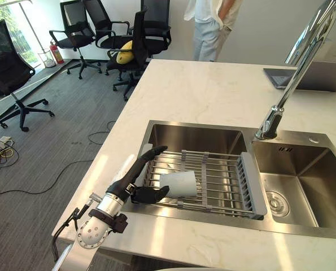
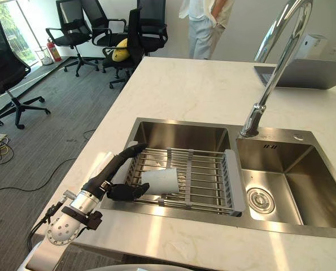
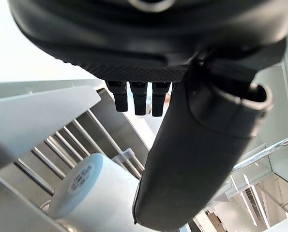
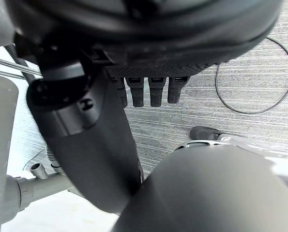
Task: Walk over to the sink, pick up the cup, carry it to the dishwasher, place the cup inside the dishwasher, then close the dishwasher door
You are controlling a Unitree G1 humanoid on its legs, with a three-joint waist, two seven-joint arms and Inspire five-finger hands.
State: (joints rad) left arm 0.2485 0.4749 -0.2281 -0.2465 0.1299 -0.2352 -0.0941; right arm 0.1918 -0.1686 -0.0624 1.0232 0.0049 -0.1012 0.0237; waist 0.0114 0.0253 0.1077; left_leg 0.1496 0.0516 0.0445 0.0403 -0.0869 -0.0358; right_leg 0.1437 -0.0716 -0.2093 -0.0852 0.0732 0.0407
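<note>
A white cup [image 1: 179, 183] lies on its side on the wire drying rack [image 1: 224, 180] in the left basin of the steel sink [image 1: 201, 127]. My left hand [image 1: 135, 175] reaches in from the counter's near left edge, open. Its straight fingers point past the cup's left end and its thumb [image 1: 153, 195] rests by the cup's near side. In the left wrist view the cup [image 3: 93, 193] shows just past the thumb [image 3: 192, 145], with the rack's bars behind it. My right hand [image 4: 100, 145] hangs open over the grey carpet.
A tall chrome faucet [image 1: 295, 79] rises between the two basins. A laptop [image 1: 314, 76] sits on the far right of the white counter [image 1: 201, 90]. A person [image 1: 210, 28] stands beyond the counter. Black office chairs [image 1: 9, 73] stand on the carpet to the left.
</note>
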